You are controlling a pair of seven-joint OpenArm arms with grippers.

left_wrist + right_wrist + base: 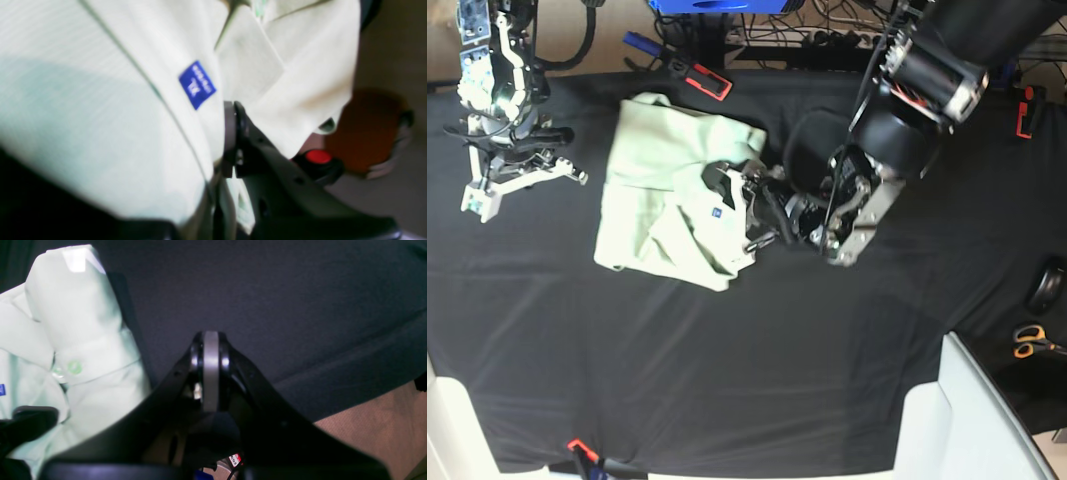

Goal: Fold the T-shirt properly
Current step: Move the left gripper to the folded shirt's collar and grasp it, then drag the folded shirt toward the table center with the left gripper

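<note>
In the left wrist view, your left gripper (230, 140) has its jaws closed on a fold of the T-shirt (110, 110), right beside the blue label (197, 84). The cloth fills much of the frame, so you cannot see how much is pinched.

In the right wrist view, your right gripper (210, 370) is shut and empty over the bare dark table (283, 290); the shirt lies to its left, only its collar end in frame.

In the base view, the shirt sits half bunched at the table's middle, its long axis running top to bottom. Your left arm is on it; your right gripper (522, 170) is well apart. The collar edge is hidden behind the left gripper.
</note>
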